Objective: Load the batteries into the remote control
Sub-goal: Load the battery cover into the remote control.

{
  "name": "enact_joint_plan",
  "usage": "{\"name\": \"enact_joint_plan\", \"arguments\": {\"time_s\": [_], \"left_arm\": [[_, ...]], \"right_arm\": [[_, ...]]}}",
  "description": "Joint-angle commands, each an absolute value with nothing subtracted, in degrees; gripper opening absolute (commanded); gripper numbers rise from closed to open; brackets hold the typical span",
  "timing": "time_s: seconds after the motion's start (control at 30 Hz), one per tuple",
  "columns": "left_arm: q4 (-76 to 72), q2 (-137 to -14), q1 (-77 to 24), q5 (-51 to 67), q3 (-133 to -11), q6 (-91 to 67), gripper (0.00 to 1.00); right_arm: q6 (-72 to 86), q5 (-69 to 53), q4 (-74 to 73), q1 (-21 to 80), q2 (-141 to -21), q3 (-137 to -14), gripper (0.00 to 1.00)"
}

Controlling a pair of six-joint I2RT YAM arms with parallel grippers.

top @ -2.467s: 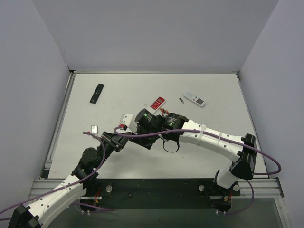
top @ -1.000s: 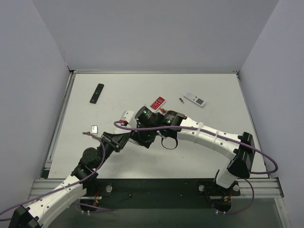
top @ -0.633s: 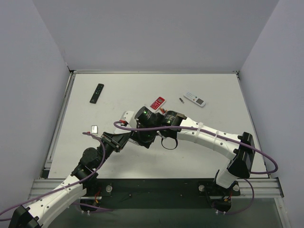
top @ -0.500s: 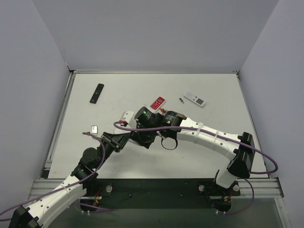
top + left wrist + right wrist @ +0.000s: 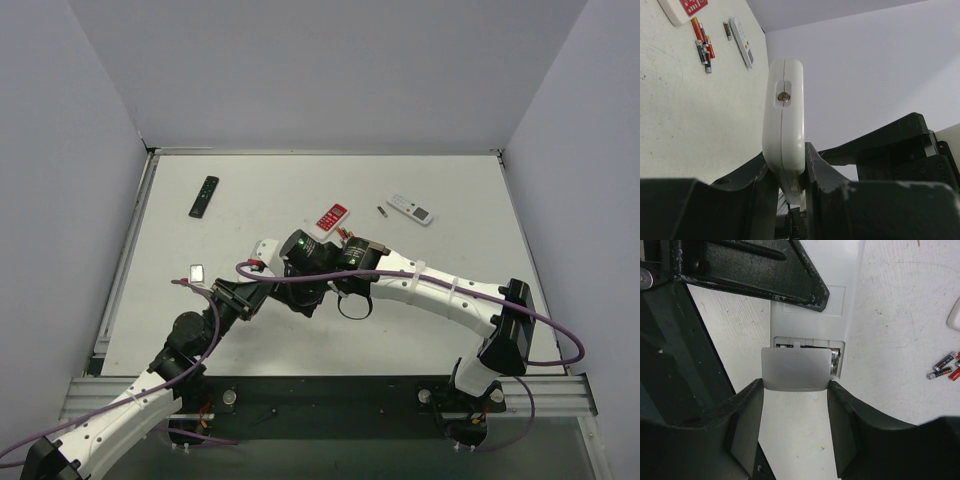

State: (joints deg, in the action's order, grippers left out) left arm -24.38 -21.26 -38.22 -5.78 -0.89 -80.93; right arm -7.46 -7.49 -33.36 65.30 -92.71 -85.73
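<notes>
My left gripper (image 5: 787, 165) is shut on the white remote control (image 5: 784, 115), holding it on edge above the table. In the right wrist view its plain back (image 5: 850, 270) faces the camera with the battery compartment open, and metallic ends of batteries (image 5: 835, 360) show inside. My right gripper (image 5: 796, 387) is shut on the grey-white battery cover (image 5: 796, 369), which partly overlaps the compartment's opening. Loose batteries (image 5: 942, 371) lie on the table to the right. From above, both wrists meet at mid-table over the remote control (image 5: 268, 248).
A red-and-white remote (image 5: 332, 216) lies behind the arms with loose batteries (image 5: 345, 234) beside it. Further right are a single battery (image 5: 382, 211) and a second white remote (image 5: 410, 208). A slim black remote (image 5: 204, 196) lies at the back left.
The right wrist has shifted slightly toward the left and near side, keeping the cover at the compartment. The left arm still holds the remote in about the same place.
</notes>
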Motion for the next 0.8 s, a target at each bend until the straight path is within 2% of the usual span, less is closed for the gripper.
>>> {"name": "enact_joint_plan", "arguments": {"time_s": [0.0, 0.77], "left_arm": [[-25.93, -20.04, -38.32, -6.24, 7.47, -80.24, 0.0], [-27.16, -20.3, -38.32, -5.36, 7.56, -80.16, 0.0]], "right_arm": [[-6.33, -4.66, -34.89, 65.22, -93.6, -87.98, 0.11], [-5.98, -5.27, -34.37, 64.6, -93.87, -88.77, 0.1]]}}
